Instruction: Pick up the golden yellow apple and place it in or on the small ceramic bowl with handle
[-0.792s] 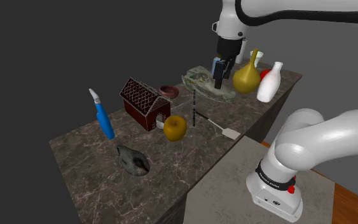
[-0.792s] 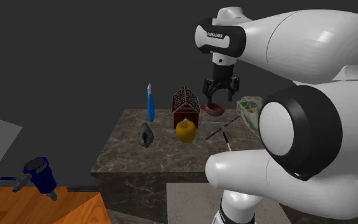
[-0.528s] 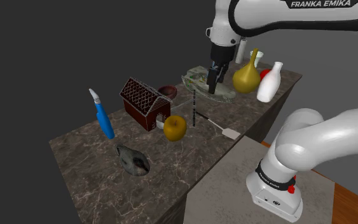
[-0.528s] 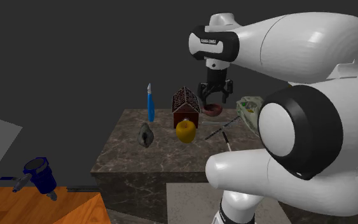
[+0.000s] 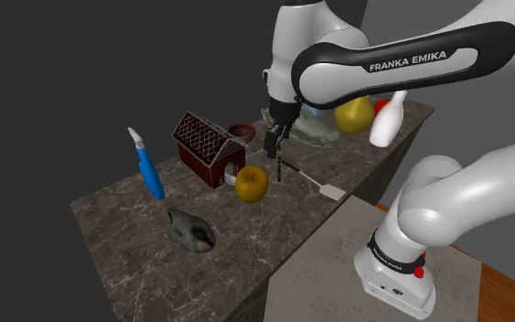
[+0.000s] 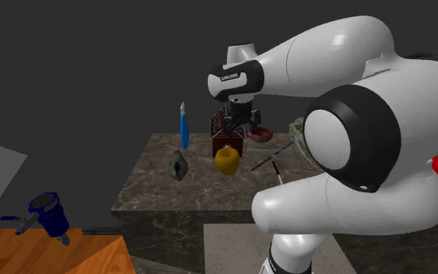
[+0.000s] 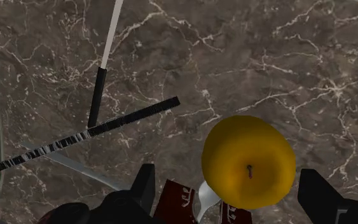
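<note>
The golden yellow apple (image 5: 252, 183) stands on the dark marble counter (image 5: 145, 265), just in front of a brown model house (image 5: 208, 149). My gripper (image 5: 273, 143) hangs open a short way above the apple, slightly to the shoulder view's right of it. In the wrist view the apple (image 7: 248, 162) lies below and between the two spread fingers (image 7: 144, 184), untouched, and nothing is held. The small reddish-brown bowl (image 5: 242, 131) sits behind the house, also visible in the second exterior view as the bowl (image 6: 261, 134) beside the gripper (image 6: 239, 128).
A black rod (image 7: 88, 133) and a long-handled utensil (image 7: 104, 70) lie crossed beside the apple. A glass plate (image 5: 312, 135), a yellow vase (image 5: 354, 114) and a white bottle (image 5: 385, 119) stand at the back right. A blue bottle (image 5: 147, 166) and a grey lump (image 5: 191, 230) sit further left.
The arm has swung from over the glass plate to the shoulder view's left and lower, bringing the gripper above the apple. The fingers stayed open.
</note>
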Controlling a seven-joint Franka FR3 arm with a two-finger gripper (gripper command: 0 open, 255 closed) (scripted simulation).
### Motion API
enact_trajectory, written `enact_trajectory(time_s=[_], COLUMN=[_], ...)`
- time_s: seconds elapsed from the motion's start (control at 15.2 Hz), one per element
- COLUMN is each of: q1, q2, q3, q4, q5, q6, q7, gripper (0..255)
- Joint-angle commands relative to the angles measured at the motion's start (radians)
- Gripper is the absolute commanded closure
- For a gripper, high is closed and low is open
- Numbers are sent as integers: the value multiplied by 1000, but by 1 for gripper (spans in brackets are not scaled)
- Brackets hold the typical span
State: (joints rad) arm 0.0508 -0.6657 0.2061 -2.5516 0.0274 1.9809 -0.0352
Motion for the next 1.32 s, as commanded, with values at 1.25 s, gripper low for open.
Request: enact_trajectory(time_s=[1.25], q1=[-23], q2=[235], q3=[145], q4=[-69], q5=[-73], q6=[368], q7=[128], gripper=[0])
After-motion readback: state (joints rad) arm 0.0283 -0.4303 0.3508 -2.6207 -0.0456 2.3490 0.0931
